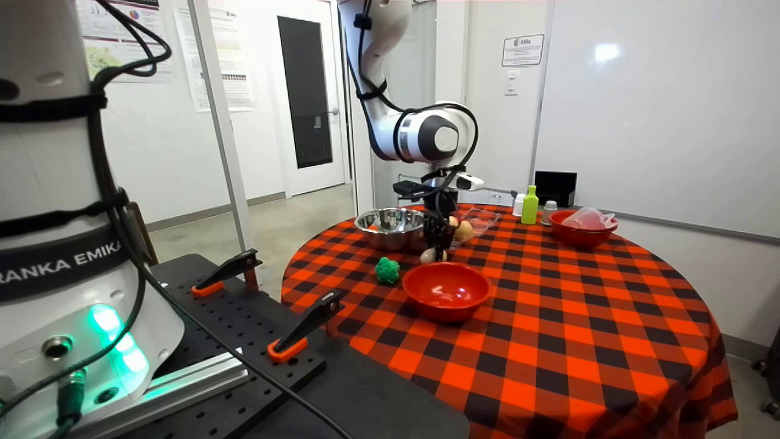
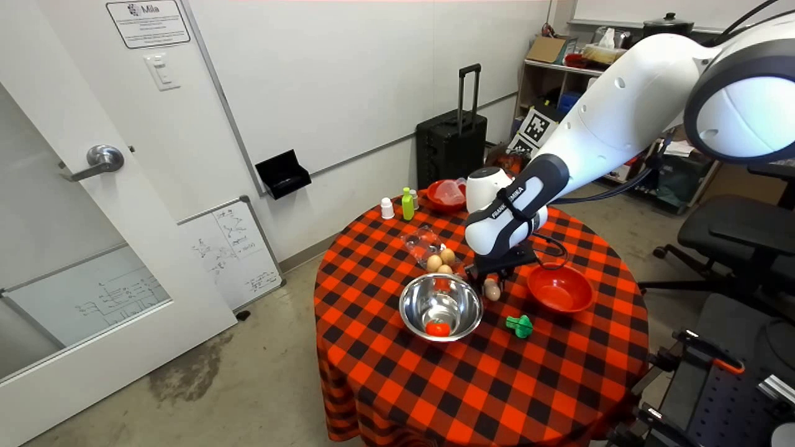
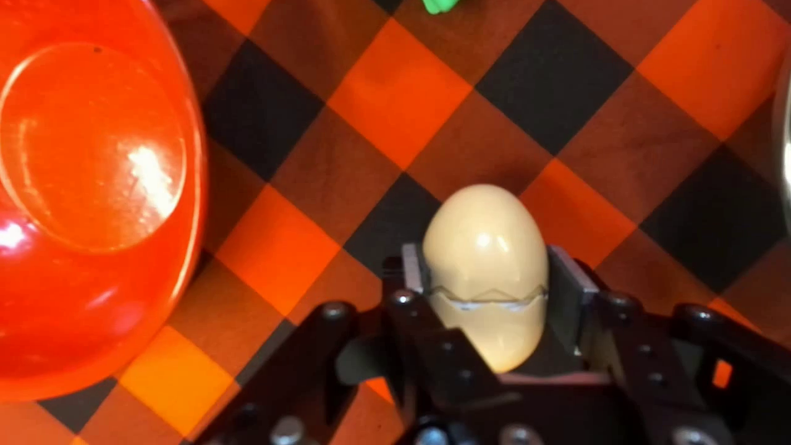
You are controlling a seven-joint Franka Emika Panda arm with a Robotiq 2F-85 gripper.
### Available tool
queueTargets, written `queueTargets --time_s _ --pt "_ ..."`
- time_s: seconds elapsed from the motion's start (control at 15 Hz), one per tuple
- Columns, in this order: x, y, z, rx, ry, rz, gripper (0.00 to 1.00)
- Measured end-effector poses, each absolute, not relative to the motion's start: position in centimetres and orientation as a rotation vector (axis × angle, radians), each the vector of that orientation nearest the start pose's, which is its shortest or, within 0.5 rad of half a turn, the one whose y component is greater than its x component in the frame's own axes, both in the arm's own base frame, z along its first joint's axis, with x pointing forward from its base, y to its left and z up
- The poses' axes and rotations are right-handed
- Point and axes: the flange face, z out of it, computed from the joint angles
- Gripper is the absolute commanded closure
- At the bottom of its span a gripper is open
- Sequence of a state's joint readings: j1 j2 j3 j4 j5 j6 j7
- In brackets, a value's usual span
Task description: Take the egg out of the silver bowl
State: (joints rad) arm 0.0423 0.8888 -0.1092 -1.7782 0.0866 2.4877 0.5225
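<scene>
Nearest to us in the wrist view, our black metal two-finger gripper seems to grasp the glossy, plastic-looking beige oval egg, its flat grey pads apparently meeting both flanks near a zigzag seam. We presumably clasp it across the narrower width because smooth, rounded shell could slip endways. It sits between these pads, one blunt end showing beyond them, the other partly hidden by a black finger link. It is already out of the shiny round silver metal bowl, between that and a glossy round red bowl; whether it touches the red-and-black checked cloth we cannot tell, but so low a hold should suit gentle release
</scene>
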Motion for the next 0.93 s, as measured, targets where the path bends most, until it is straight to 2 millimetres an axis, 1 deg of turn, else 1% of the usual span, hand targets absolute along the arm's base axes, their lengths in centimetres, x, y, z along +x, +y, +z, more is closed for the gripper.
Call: queueTargets --time_s 0.07,0.13,0.2,0.27,0.33,0.6,0.8,0.93 --pt "61.6 -4.2 4.6 -3.054 0.997 0.256 0.25" --pt "61.7 -4.4 4.6 -3.055 1.0 0.257 0.2" --pt "61.8 -4.6 4.5 -3.056 1.004 0.258 0.12" --pt "61.8 -4.9 4.3 -3.058 1.009 0.259 0.05" --pt "61.7 -5.0 4.2 -3.059 1.013 0.26 0.01" --pt "61.9 -5.4 4.6 -3.059 1.021 0.247 0.0" --pt "62.3 -5.7 6.0 -3.057 1.031 0.213 0.0" --pt "62.5 -6.1 7.4 -3.054 1.042 0.181 0.0"
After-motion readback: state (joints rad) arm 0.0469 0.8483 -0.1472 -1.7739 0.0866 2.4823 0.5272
